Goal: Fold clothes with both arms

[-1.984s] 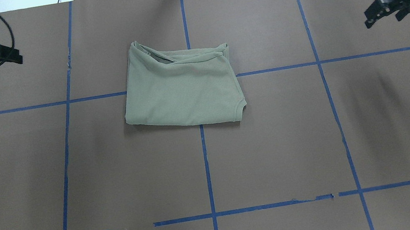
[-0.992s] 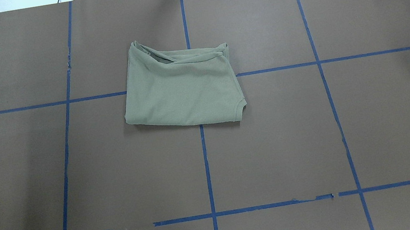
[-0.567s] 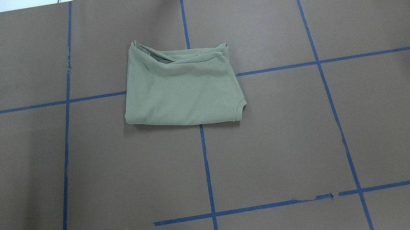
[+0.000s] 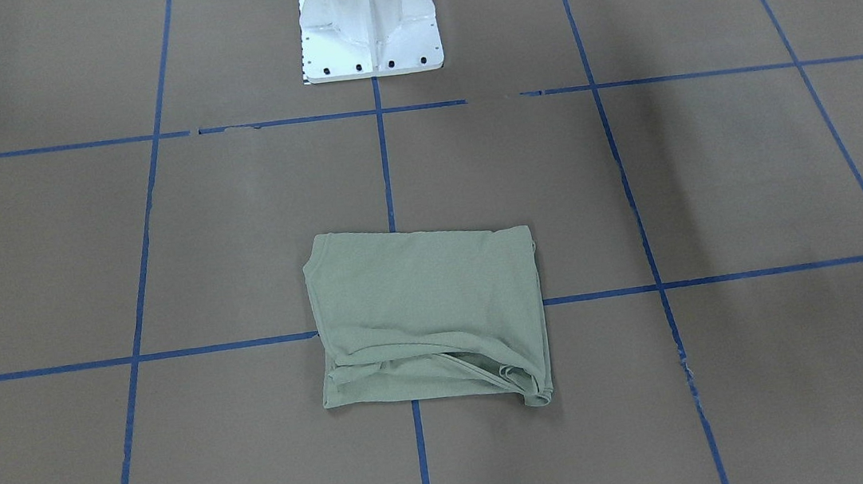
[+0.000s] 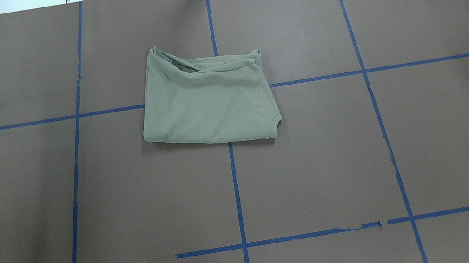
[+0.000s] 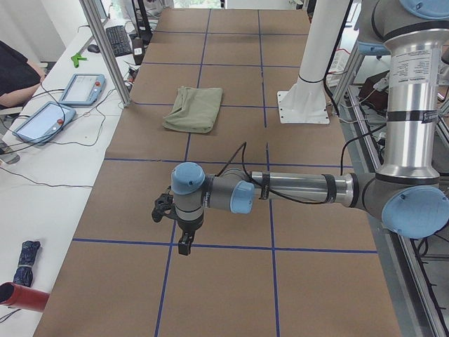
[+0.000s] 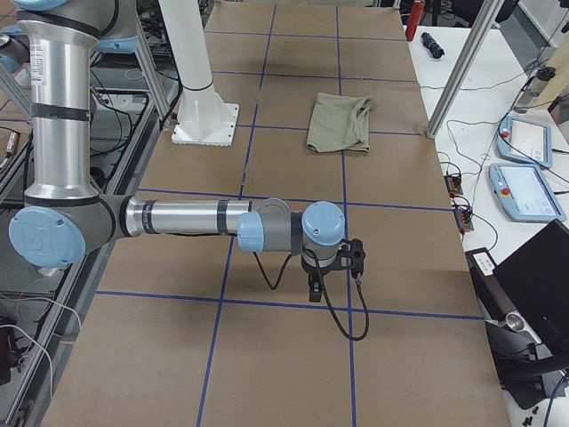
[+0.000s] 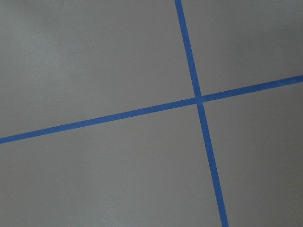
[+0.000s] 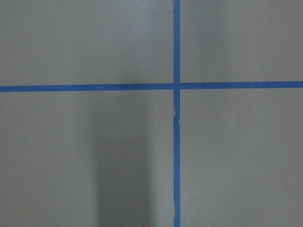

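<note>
The clothes [image 5: 209, 102] are one sage-green shirt, folded into a rough rectangle at the middle of the brown table cover, with loose folds along its far edge. It also shows in the front-facing view [image 4: 426, 307] and both side views [image 6: 194, 107] [image 7: 338, 123]. No arm touches it. My left gripper [image 6: 181, 242] hangs over the cover near the table's left end, far from the shirt. My right gripper [image 7: 313, 289] hangs likewise near the right end. Only the side views show the grippers, so I cannot tell whether they are open or shut. Both wrist views show only brown cover and blue tape.
The white base pedestal [image 4: 368, 20] stands at the robot's side of the table. Blue tape lines grid the cover. Two tablets [image 6: 84, 88] and cables lie on the white bench past the far edge, where a person [image 6: 14, 70] sits. A dark laptop [image 7: 533, 285] sits near the right end.
Two seconds ago both grippers stood in the overhead view's upper corners; since one second ago they have been out of that view. The shirt has not moved.
</note>
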Robot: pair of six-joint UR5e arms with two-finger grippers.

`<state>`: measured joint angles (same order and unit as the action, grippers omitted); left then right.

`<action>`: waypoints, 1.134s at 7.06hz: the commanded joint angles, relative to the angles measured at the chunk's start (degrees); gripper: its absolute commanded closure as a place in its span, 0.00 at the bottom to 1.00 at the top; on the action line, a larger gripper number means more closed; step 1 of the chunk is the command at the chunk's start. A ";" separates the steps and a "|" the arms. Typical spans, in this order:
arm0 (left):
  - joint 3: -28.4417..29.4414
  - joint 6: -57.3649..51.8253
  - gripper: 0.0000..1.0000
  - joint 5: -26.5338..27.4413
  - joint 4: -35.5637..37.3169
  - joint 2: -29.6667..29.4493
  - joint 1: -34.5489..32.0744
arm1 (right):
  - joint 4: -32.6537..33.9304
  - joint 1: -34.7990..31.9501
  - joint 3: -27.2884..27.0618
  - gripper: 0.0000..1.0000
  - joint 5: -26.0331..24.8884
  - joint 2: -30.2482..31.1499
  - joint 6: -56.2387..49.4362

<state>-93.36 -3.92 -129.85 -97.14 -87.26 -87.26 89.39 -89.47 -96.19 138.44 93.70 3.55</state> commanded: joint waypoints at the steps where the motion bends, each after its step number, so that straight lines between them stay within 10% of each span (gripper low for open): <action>1: -0.07 -0.12 0.00 -3.39 -0.06 0.25 -0.19 | -0.18 0.00 -0.66 0.00 -0.18 -0.19 2.06; 8: -0.24 8.60 0.00 -3.48 -0.06 0.16 -0.19 | -0.26 0.18 -1.72 0.00 -0.45 -0.10 6.12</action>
<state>-93.36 -0.88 -133.30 -97.20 -87.10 -87.38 89.12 -89.23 -97.92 137.99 93.60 9.60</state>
